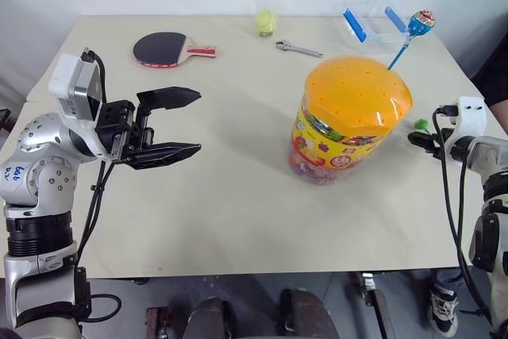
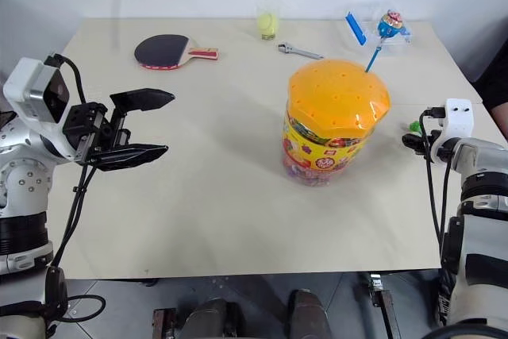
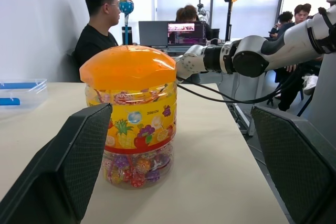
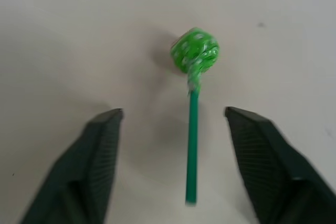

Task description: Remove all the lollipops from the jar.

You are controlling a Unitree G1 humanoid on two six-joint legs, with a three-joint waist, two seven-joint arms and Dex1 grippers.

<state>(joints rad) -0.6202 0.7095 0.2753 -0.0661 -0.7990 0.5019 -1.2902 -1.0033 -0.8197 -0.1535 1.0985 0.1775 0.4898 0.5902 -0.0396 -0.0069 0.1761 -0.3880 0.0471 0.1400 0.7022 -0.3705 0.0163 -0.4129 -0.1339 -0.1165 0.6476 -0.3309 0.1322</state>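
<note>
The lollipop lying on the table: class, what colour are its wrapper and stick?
Green, both wrapper and stick; the lollipop shows best in the right wrist view.

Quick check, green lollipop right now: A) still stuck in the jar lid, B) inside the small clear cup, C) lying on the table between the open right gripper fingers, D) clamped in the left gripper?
C: the green lollipop lies flat on the table, and the right gripper stands open on either side of its stick without touching it.
</note>
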